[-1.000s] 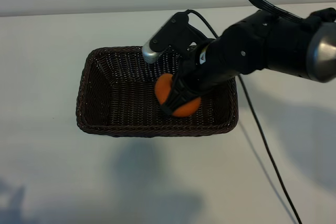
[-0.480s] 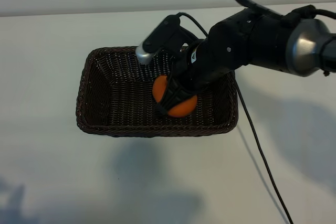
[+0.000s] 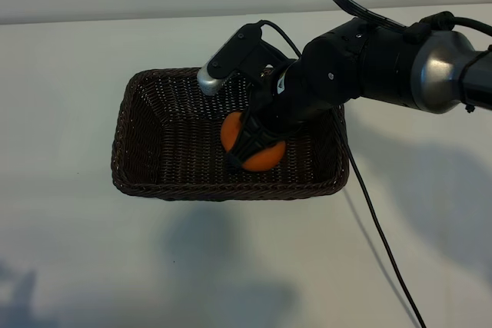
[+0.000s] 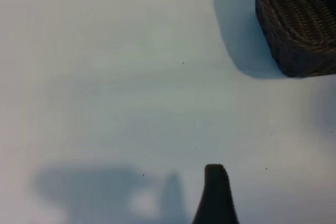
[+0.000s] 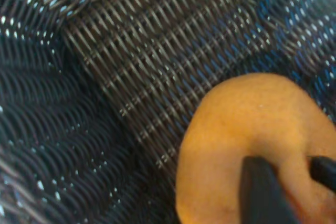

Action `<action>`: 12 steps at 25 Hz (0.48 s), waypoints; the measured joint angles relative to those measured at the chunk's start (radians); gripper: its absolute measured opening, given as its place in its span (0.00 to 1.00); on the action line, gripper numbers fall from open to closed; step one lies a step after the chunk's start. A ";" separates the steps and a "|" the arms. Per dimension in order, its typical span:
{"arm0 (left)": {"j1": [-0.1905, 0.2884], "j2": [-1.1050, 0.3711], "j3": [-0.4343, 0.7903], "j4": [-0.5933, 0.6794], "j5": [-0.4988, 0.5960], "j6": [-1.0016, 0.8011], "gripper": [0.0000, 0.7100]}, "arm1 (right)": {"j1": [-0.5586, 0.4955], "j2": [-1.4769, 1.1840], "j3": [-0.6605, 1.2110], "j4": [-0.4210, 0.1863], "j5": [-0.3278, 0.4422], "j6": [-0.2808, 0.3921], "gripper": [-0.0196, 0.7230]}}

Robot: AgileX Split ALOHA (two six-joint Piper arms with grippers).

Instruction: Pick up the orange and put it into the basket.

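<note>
In the exterior view the right gripper [image 3: 247,146] reaches down into the basket [image 3: 134,144] at centre frame, on a white desk [image 3: 77,251]. Its fingers [image 5: 260,192] sit around the orange [image 3: 260,155], which lies low in the right half of the basket; whether they grip it or have let go cannot be told. The left gripper [image 4: 214,195] hangs over bare desk just beside a basket corner, fingers spread wide and holding nothing

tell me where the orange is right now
In the exterior view the orange sits inside the basket, right of its middle and near the front wall, between the right gripper's fingers.
</note>
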 joint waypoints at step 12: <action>0.000 0.000 0.000 0.000 0.000 0.000 0.78 | 0.000 -0.014 0.000 0.001 -0.016 0.035 0.86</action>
